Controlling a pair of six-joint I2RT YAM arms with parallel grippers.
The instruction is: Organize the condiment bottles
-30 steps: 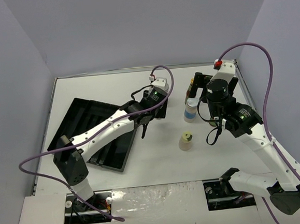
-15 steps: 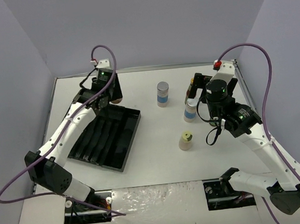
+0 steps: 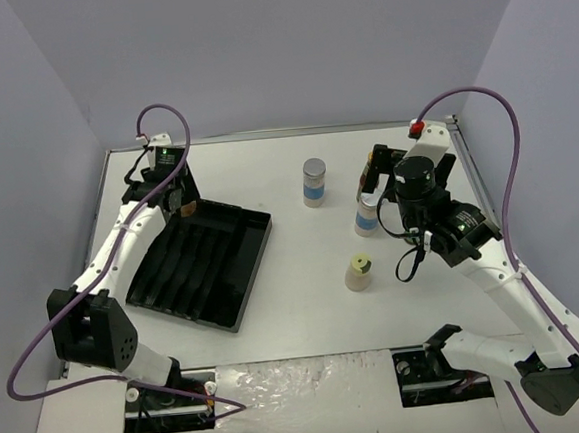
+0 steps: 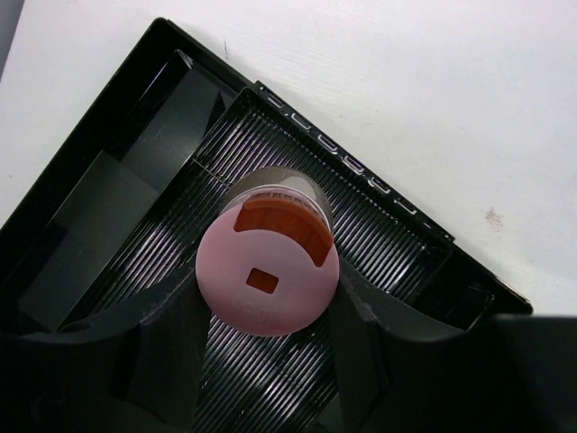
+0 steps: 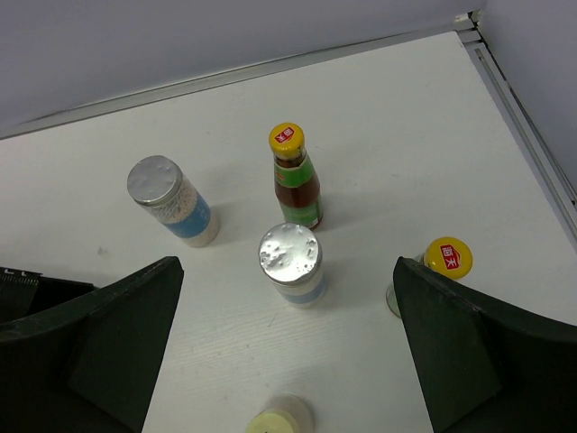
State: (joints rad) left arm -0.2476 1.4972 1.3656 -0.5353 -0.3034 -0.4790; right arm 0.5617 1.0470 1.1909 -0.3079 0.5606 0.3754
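My left gripper (image 4: 269, 305) is shut on the pink-capped bottle (image 4: 268, 273) and holds it upright over the far end of the black ridged tray (image 4: 379, 216). In the top view the left gripper (image 3: 172, 193) partly hides that bottle. My right gripper (image 5: 288, 352) is open and empty above a silver-lidded bottle (image 5: 290, 262), its fingers wide to either side. A second silver-lidded bottle (image 5: 171, 200) (image 3: 314, 181) stands to the left. A dark bottle with a yellow cap (image 5: 296, 176) stands behind, and another yellow-capped one (image 5: 442, 269) to the right. The pale-yellow-capped bottle (image 3: 358, 272) stands nearer.
The black tray (image 3: 236, 281) lies slanted on the left half of the white table. Grey walls close the table on the left, back and right. The right arm (image 3: 461, 233) reaches over the bottles at the right, near the table's right edge.
My left arm has swung from the table's middle to the far left, carrying the pink-capped bottle over the tray's far corner. The right arm has barely moved.
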